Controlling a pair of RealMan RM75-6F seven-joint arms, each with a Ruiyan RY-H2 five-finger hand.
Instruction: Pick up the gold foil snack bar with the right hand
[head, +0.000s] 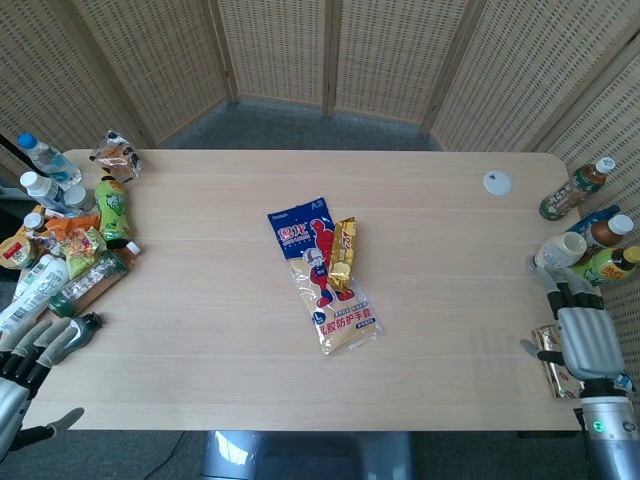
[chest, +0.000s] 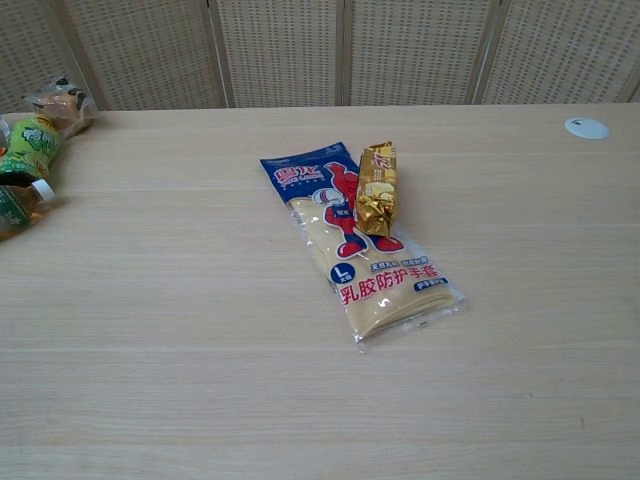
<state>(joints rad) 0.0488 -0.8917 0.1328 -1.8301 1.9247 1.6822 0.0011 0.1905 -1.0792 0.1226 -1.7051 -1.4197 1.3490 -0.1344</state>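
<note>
The gold foil snack bar (head: 341, 257) (chest: 376, 189) lies at the middle of the table, resting on the right side of a blue and clear glove packet (head: 323, 272) (chest: 355, 243). My right hand (head: 582, 336) hovers at the table's right edge, far from the bar, fingers spread and empty, over a bronze foil packet (head: 552, 357). My left hand (head: 28, 358) hangs open off the near left corner. Neither hand shows in the chest view.
Bottles and snack bags (head: 70, 245) crowd the left edge. Several drink bottles (head: 585, 232) stand at the right edge just beyond my right hand. A white lid (head: 497, 182) (chest: 586, 127) lies far right. Woven screens enclose the back.
</note>
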